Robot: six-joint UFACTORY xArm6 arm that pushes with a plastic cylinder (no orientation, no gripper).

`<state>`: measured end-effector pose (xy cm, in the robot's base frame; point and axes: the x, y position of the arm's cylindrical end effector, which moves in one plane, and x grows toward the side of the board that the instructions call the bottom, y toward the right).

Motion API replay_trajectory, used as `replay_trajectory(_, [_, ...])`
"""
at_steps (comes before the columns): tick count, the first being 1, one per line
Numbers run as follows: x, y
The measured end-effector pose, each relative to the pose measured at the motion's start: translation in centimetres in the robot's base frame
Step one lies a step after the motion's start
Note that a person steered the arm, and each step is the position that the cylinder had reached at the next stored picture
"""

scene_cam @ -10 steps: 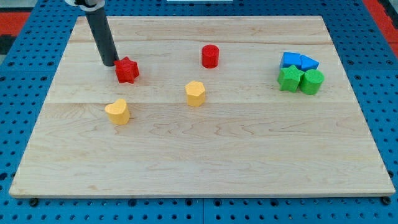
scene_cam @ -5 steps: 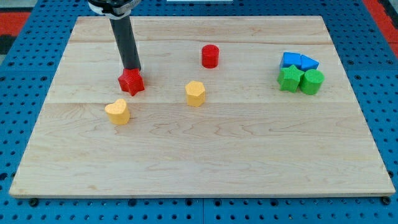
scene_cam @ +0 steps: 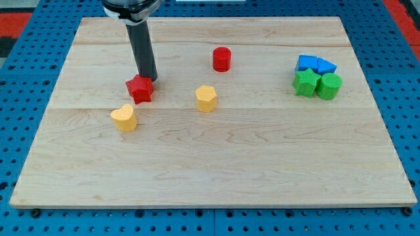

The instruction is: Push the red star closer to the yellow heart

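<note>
The red star (scene_cam: 139, 89) lies on the wooden board's left half, just above and right of the yellow heart (scene_cam: 124, 118), with a small gap between them. My tip (scene_cam: 149, 79) touches the star's upper right edge; the dark rod rises from there to the view's top. The tip stands above and right of the heart.
A yellow hexagon block (scene_cam: 206, 98) lies right of the star. A red cylinder (scene_cam: 222, 59) lies further up and right. At the right, a blue block (scene_cam: 306, 63), a blue triangle (scene_cam: 325, 65), a green star (scene_cam: 306, 83) and a green block (scene_cam: 329, 86) are clustered.
My tip moved from the star's upper left round to its upper right. The red star slid down and slightly right, nearer the yellow heart.
</note>
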<state>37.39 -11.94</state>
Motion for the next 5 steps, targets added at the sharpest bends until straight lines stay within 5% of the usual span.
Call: replay_trajectory(5, [3.3,1.7])
